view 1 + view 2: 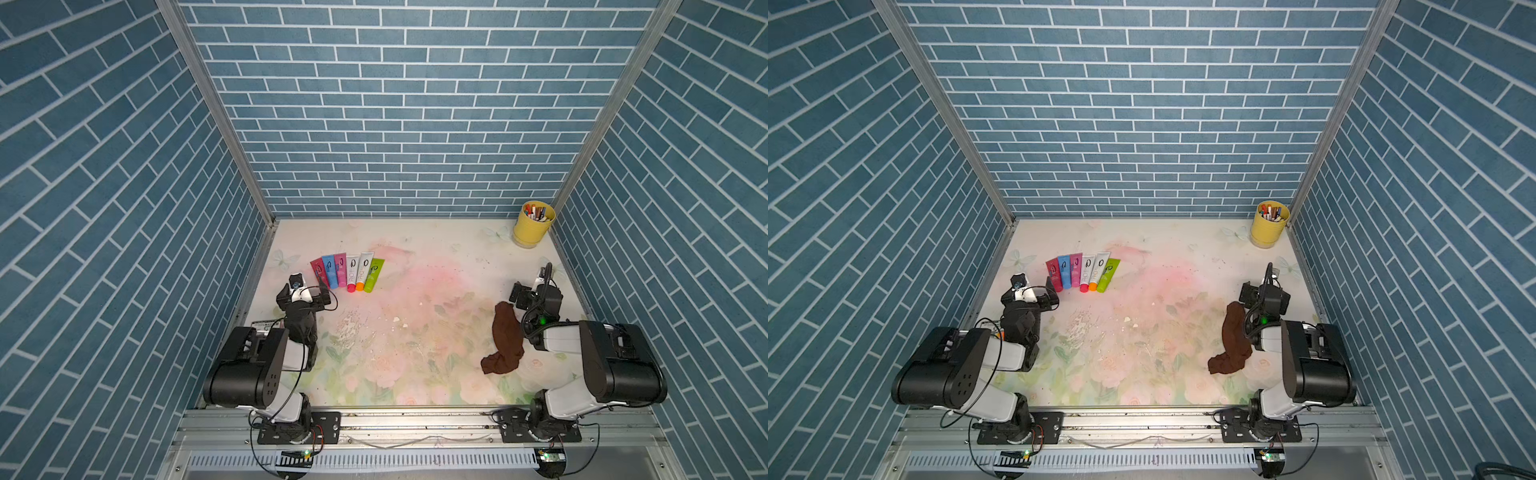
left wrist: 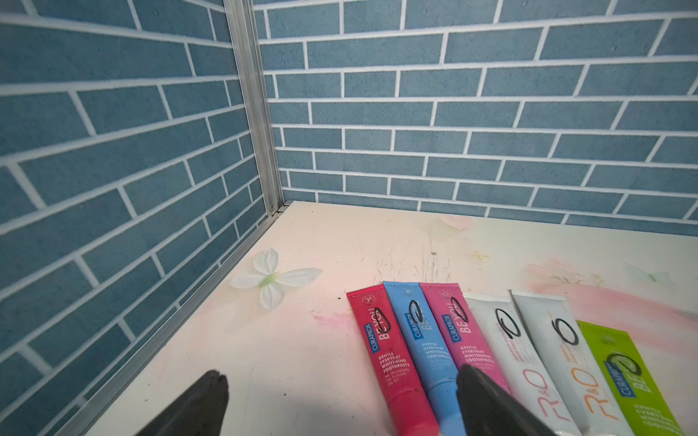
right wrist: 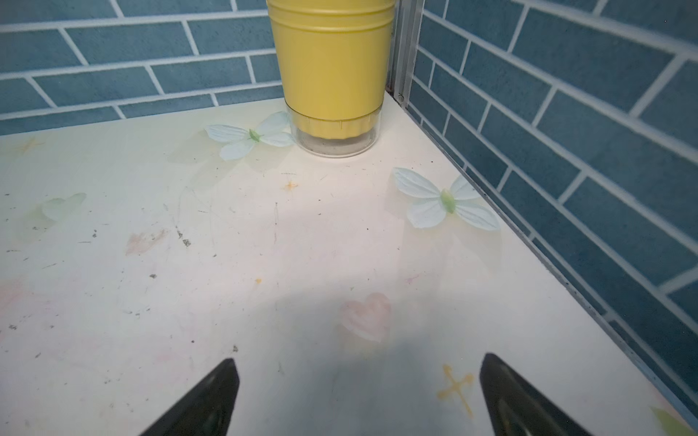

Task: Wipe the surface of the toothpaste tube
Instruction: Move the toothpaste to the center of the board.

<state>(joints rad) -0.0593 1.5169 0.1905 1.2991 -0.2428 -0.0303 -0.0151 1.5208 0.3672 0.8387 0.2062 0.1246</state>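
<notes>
Left wrist view puts the toothpaste tubes point(image 2: 491, 339) right ahead of me. Six of them lie side by side on the bench point(image 2: 302, 339), left of centre and toward the far wall, with their caps toward me. My left end effector point(image 2: 342, 375) is released, spread wide and holding nothing. One of its fingers overlaps the cap ends of the blue tube point(image 2: 415, 339) and pink tube point(image 2: 453, 332) here, but I cannot tell whether it touches them. My right end effector point(image 3: 359, 361) is likewise spread and empty. It hangs above bare bench, facing the yellow cup point(image 3: 332, 64) in the far right corner.

The brown cloth point(image 1: 505, 336) lies crumpled at the near right, just beside my right arm and well apart from the tubes. I judge nothing has been wiped yet. To do this well, I should first bunch the cloth in my right end effector so a soft pad hangs below it. Then I should steady one tube near its cap with the left (the task does not say which tube). The stroke should run along the tube's length, over the black marker loop drawn on each.

The red tube point(image 2: 381, 358), blue and pink read "CURAPROX BE YOU" and "GENTLE EVERYDAY WHITENING TOOTHPASTE". The green tube point(image 2: 638, 385) shows "CURAPROX" partly under its loop. The two white tubes point(image 2: 544, 339) carry letters, pink-red on one and orange on the other, that I cannot read for certain.
</notes>
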